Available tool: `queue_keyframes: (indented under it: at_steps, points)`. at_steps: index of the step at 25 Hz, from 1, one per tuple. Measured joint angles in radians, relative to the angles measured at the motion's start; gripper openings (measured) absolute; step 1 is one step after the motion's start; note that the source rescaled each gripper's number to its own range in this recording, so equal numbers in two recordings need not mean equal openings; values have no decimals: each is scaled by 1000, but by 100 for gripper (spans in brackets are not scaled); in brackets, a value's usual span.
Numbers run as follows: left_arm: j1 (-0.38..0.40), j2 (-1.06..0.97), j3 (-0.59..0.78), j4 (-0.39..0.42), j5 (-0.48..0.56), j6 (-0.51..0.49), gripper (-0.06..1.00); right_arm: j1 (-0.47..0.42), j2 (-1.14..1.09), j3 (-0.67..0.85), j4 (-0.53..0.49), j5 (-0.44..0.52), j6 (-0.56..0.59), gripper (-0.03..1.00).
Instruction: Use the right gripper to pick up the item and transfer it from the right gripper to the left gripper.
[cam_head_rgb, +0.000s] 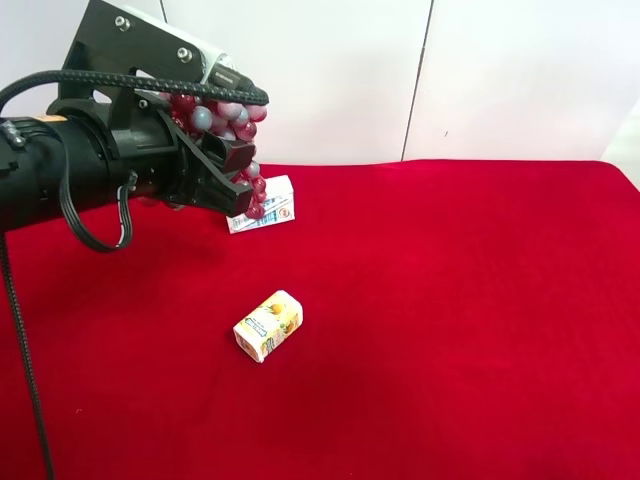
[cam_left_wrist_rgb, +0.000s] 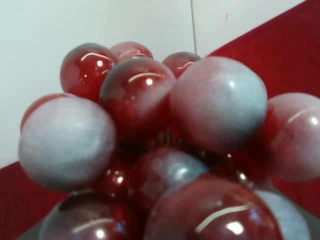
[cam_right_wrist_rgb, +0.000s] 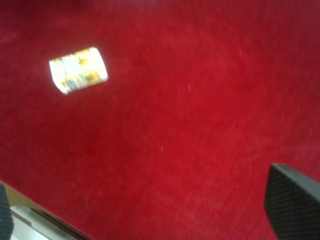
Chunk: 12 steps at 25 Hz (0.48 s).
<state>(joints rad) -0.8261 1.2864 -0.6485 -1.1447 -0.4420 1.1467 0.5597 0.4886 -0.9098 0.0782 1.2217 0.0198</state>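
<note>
Grapes (cam_head_rgb: 228, 112) hang above the red cloth (cam_head_rgb: 470, 300) in your left gripper (cam_head_rgb: 238, 178), whose fingers clamp the bunch; they fill the left wrist view. Bunch and gripper partly hide the white-and-blue carton (cam_head_rgb: 272, 210). The yellow juice carton (cam_head_rgb: 268, 325) lies well apart. Your right gripper (cam_right_wrist_rgb: 145, 205) is spread wide, holding nothing.

The grapes (cam_left_wrist_rgb: 150, 150) are seen as smooth and glossy where dark red, and matt where frosted grey-blue. The red tablecloth (cam_head_rgb: 450, 330) is shown as matt, velvety fabric. The yellow juice carton (cam_head_rgb: 268, 325) is made of printed card. The left gripper (cam_head_rgb: 243, 188) is finished in matt black, and its plate (cam_head_rgb: 105, 48) is fitted with shiny metal screws (cam_head_rgb: 121, 22).
</note>
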Motion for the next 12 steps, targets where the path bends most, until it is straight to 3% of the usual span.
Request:
queue_keyframes:
  at_steps: [5, 12]
  points:
    - [0, 0, 0, -4, 31, 0, 0, 0, -238, 188, -4, -78, 29, 100]
    - [0, 0, 0, -82, 44, 60, 0, 0, -461, 384, -4, -158, 30, 100]
